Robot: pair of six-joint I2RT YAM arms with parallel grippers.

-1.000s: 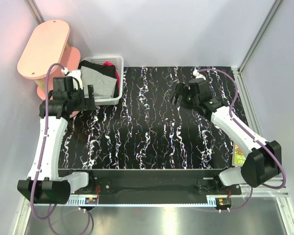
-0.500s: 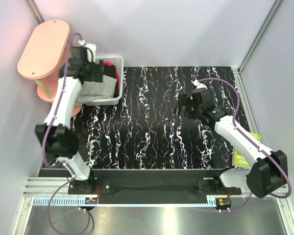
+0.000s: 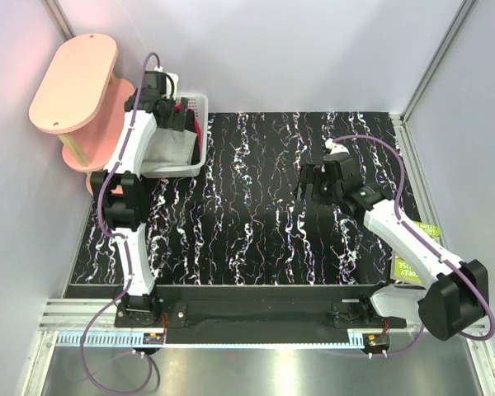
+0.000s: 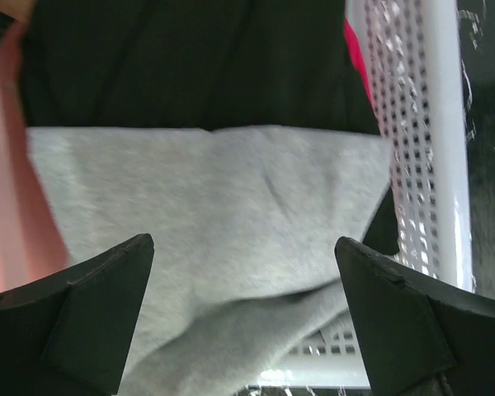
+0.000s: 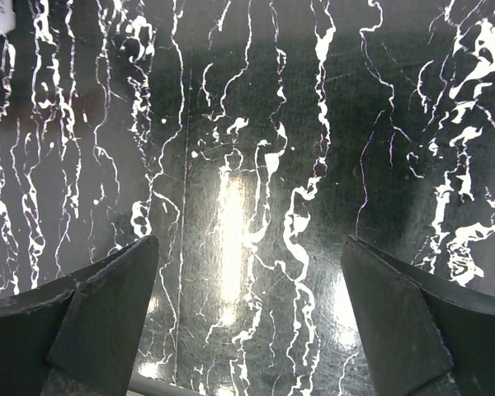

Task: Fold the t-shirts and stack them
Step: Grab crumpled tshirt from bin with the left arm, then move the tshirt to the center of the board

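Note:
The t-shirts lie in a white lattice basket [image 3: 195, 165] at the table's back left corner. A light grey shirt [image 3: 168, 147] [image 4: 214, 198] is on top and hangs over the basket's near rim. A black garment [image 4: 190, 58] lies behind it, with a strip of magenta cloth [image 4: 356, 58] [image 3: 197, 129] beside the basket wall [image 4: 421, 124]. My left gripper [image 3: 167, 115] [image 4: 243, 252] hangs open just above the grey shirt, holding nothing. My right gripper [image 3: 310, 183] [image 5: 247, 247] is open over bare table right of centre, with nothing between its fingers.
The table [image 3: 247, 231] is black with white veins. A pink three-tier stool [image 3: 74, 82] stands left of the basket, off the table's back left. A yellow-green printed sheet [image 3: 408, 266] lies at the right edge. Pale walls close in the back and both sides.
My left arm has swung from beside the basket's left front in over it, and now points down at the grey shirt. My right gripper has drifted slightly nearer and rightward.

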